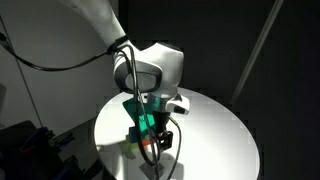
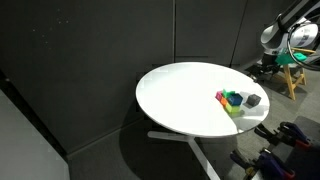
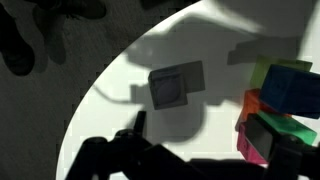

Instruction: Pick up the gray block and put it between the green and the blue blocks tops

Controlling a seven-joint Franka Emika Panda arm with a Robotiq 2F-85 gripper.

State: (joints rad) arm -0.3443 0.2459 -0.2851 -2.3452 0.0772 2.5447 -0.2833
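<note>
We saw the gray block [image 3: 177, 86] lying flat on the white counter [image 3: 200, 50], near the cluster of coloured blocks but apart from it, and not far from the counter's curved edge. The fingers [image 3: 134, 130] hung apart above it, holding nothing. We judged the block light, stiff and smooth-sided, best pinched across two opposite flat faces. Room lay open toward the edge, while the green block [image 3: 266, 72] and blue block [image 3: 292, 88] crowded the other side.

Gray block [image 3: 176, 86]; white table [image 2: 180, 95]; blue block [image 3: 292, 88]; green block [image 3: 266, 72]; orange block [image 3: 251, 103]; magenta block [image 3: 254, 145]; black backdrop [image 2: 80, 50].
</note>
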